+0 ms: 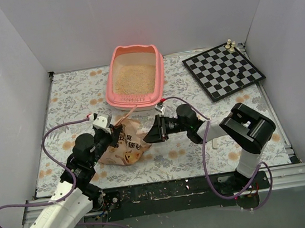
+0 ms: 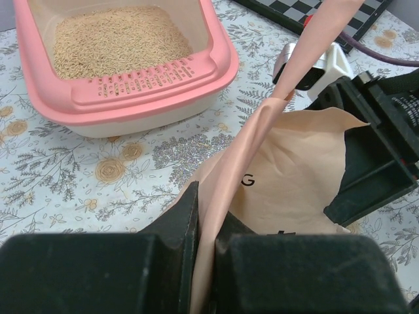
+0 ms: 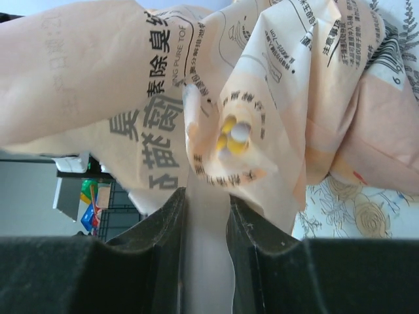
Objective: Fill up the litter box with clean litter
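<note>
A flowered tabletop (image 1: pixel 71 96) fills the walled space. At its far middle sits the pink litter box (image 1: pixel 112 84), slotted ledge toward the arms. A layer of pale beige litter (image 1: pixel 135 78) covers its floor. To the right, well apart from the box, a black-and-white chessboard (image 1: pixel 224 72) lies at an angle. In front of the box, between the two arms, an orange-tan printed bag (image 1: pixel 128 150) slumps on the cloth. The left pincer (image 2: pixel 206 226) is clamped on a raised strip of the bag's edge, which runs up and away from it. The right pincer (image 3: pixel 208 203) grips a pale handle that reaches into the bag from the opposite side. A few pale chess pieces (image 1: pixel 230 44) stand at the board's far corner.
</note>
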Controlling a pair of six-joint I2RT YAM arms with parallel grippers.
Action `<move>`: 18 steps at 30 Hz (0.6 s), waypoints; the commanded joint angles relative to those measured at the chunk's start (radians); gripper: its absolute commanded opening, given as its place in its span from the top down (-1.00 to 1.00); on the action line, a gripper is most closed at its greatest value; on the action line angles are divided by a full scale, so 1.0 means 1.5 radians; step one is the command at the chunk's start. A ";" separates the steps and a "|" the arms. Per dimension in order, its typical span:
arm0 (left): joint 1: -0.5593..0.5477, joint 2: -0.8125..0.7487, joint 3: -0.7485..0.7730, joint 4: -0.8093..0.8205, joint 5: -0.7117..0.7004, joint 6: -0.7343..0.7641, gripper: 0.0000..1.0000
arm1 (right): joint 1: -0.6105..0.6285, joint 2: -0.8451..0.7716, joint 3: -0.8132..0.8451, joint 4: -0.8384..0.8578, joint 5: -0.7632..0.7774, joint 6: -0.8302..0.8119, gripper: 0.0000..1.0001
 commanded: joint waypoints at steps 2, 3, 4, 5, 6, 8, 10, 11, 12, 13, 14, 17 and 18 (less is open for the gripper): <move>-0.003 -0.008 -0.010 -0.003 -0.006 0.004 1.00 | -0.041 -0.065 -0.037 0.140 -0.038 0.042 0.97; -0.003 -0.011 -0.011 -0.001 -0.005 0.006 1.00 | -0.048 -0.072 -0.042 0.140 -0.041 0.042 0.97; -0.003 -0.013 -0.013 0.000 -0.005 0.006 1.00 | -0.055 -0.081 -0.046 0.137 -0.044 0.042 0.97; -0.003 -0.017 -0.013 0.000 -0.006 0.006 1.00 | -0.065 -0.090 -0.051 0.134 -0.048 0.043 0.97; -0.003 -0.016 -0.013 0.000 -0.006 0.006 1.00 | -0.073 -0.098 -0.058 0.133 -0.052 0.042 0.97; -0.003 -0.020 -0.014 0.001 -0.006 0.006 1.00 | -0.087 -0.114 -0.064 0.124 -0.063 0.042 0.97; -0.003 -0.022 -0.014 0.001 -0.005 0.008 1.00 | -0.100 -0.131 -0.072 0.119 -0.074 0.042 0.97; -0.003 -0.023 -0.015 0.001 -0.006 0.009 1.00 | -0.107 -0.138 -0.076 0.113 -0.078 0.042 0.97; -0.003 -0.024 -0.016 0.003 -0.006 0.009 1.00 | -0.112 -0.149 -0.081 0.109 -0.082 0.042 0.97; -0.003 -0.024 -0.016 0.003 -0.006 0.011 1.00 | -0.117 -0.157 -0.085 0.105 -0.084 0.042 0.97; -0.003 -0.025 -0.016 0.003 -0.026 0.010 1.00 | -0.121 -0.165 -0.091 0.103 -0.087 0.042 0.97; -0.003 -0.027 -0.016 0.005 -0.026 0.010 1.00 | -0.133 -0.186 -0.104 0.090 -0.097 0.041 0.97; -0.003 -0.028 -0.017 0.006 -0.025 0.010 1.00 | -0.140 -0.192 -0.109 0.086 -0.100 0.042 0.97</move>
